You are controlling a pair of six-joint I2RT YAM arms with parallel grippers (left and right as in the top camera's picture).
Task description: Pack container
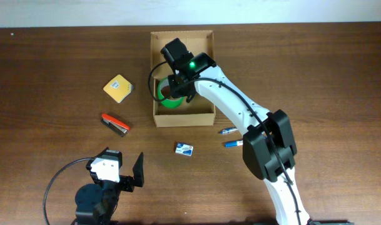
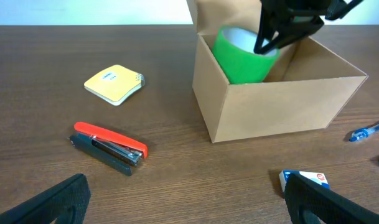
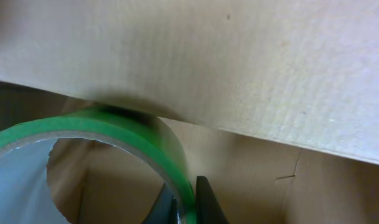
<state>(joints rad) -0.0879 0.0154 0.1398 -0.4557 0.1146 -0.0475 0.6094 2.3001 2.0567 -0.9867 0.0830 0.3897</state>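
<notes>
A tan cardboard container [image 1: 184,117] sits on the far middle part of a dark wooden table [image 1: 315,69], open at the top, with its flap standing up at the far side. Inside it, against the left front corner, is a green tape roll [image 1: 171,100] – tilted, with its upper rim above the container's front wall in the left wrist view.

The right gripper [image 1: 177,87] reaches down into the container from above. In the right wrist view its dark fingers [image 3: 207,200] are closed on the wall of the green tape roll, one inside the ring and one outside.

To the left of the container lies a yellow notepad [image 1: 118,88]. Nearer the front, a red and dark stapler [image 1: 115,123] lies flat. Just in front of the container is a small blue and white box [image 1: 184,149], and to its right lie two blue pens [image 1: 230,137].

The left gripper [image 1: 123,164] is near the front left of the table, well apart from the container – its fingers spread wide and holding nothing.
</notes>
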